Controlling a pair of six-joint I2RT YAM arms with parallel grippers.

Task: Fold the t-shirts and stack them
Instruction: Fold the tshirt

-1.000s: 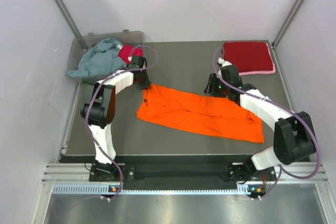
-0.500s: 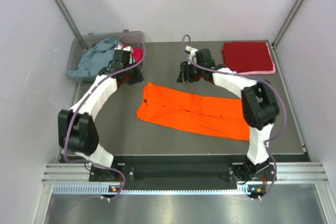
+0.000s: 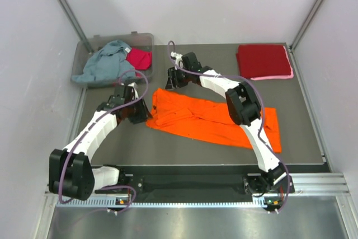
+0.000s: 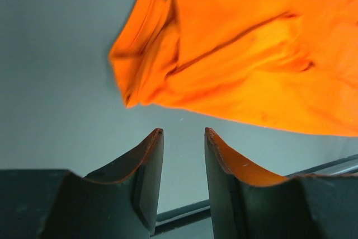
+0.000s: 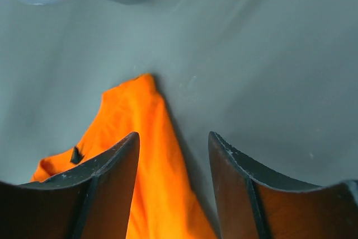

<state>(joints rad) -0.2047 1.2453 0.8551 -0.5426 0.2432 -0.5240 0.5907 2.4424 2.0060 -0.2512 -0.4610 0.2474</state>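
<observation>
Overhead, orange t-shirt point(image 3: 212, 120) lying lengthwise on dark worktop point(image 3: 168, 150), left gripper point(image 3: 136, 111) beside its collar end, right gripper point(image 3: 172, 80) just beyond, both jaws parted, empty.

**White shells, black joints, purple cables**

Both arms are bolted to the black mounting rail point(image 3: 196, 183). The left arm point(image 3: 95, 130) and right arm point(image 3: 260, 149) share one build. Each has smooth white link shells broken by bulky black joint housings, and black bases point(image 3: 109, 178) at the rail. A thin purple cable point(image 3: 169, 45) loops loosely alongside each arm from the rail outward. Small orange lights glow just below the rail. Farthest from the rail, the left hand point(image 4: 182, 132) and right hand point(image 5: 173, 135) each carry two dark, curved fingers point(image 4: 140, 172). These taper to narrow tips and have orange-tinged inner edges.
</observation>
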